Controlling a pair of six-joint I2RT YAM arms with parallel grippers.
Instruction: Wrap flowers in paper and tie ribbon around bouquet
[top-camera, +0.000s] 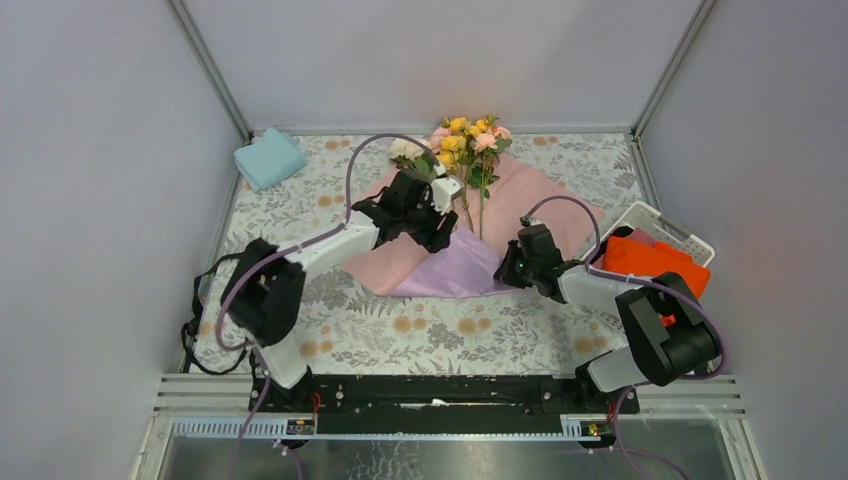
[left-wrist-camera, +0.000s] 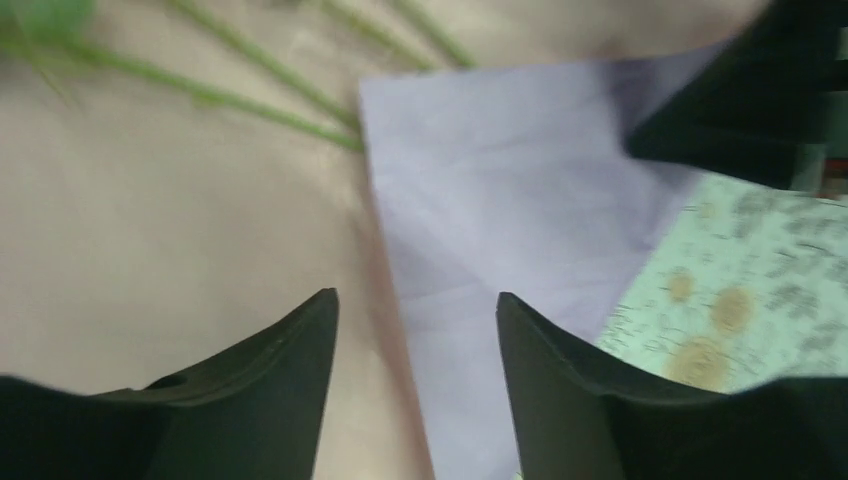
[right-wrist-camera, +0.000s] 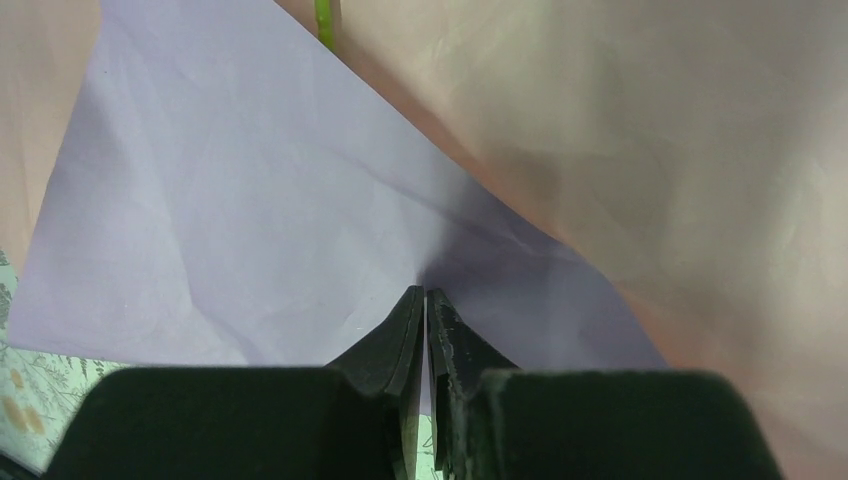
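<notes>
1. L gripper (left-wrist-camera: 415, 297): jaws stood apart, nothing btwn them, hovering over the left edge of the paper's lilac flap.
2. R gripper (right-wrist-camera: 427, 292): jaws were clamped on the paper's near-right edge, creases fanning from the tips.
3. Paper lay pink side up, its near corner folded over in a lilac flap.
4. The flowers (top-camera: 467, 140): blooms lay beyond the flap's far edge, stems reaching down to it.
</notes>
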